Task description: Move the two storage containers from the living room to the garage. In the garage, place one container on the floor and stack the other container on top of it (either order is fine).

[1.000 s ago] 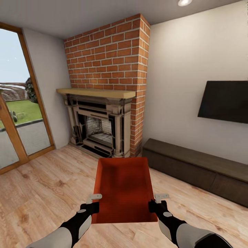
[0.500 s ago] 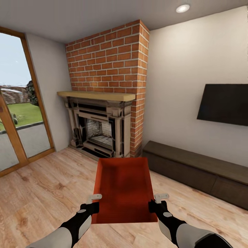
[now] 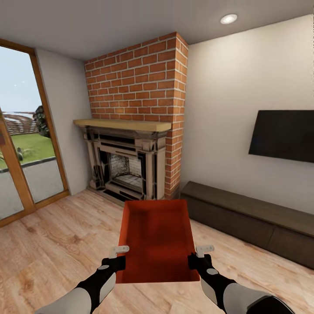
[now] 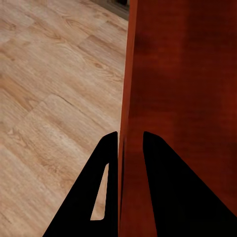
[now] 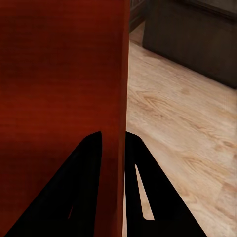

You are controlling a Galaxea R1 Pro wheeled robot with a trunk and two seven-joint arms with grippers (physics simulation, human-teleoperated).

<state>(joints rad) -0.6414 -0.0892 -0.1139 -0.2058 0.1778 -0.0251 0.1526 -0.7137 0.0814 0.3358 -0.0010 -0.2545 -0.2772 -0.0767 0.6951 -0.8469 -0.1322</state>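
Note:
An orange-red storage container (image 3: pixel 156 237) hangs level in front of me above the living room's wood-plank floor (image 3: pixel 56 240). My left gripper (image 3: pixel 117 257) is shut on its left wall near the close corner, and my right gripper (image 3: pixel 197 257) is shut on its right wall. In the left wrist view the black fingers (image 4: pixel 106 163) pinch the thin container wall (image 4: pixel 124 98). The right wrist view shows the same clamp, fingers (image 5: pixel 91 158) either side of the container wall (image 5: pixel 121 74). The tub is empty inside.
A red-brick fireplace (image 3: pixel 131 131) with a pale ornate surround stands ahead. A long low dark-brown bench (image 3: pixel 248 222) runs along the right wall under a black TV (image 3: pixel 283 135). Tall glass doors (image 3: pixel 22 139) are at the left. Open wood floor lies on both sides.
The whole view has drawn back from the fireplace and tilted up a little, showing more ceiling. The container and both grippers keep the same place in the picture.

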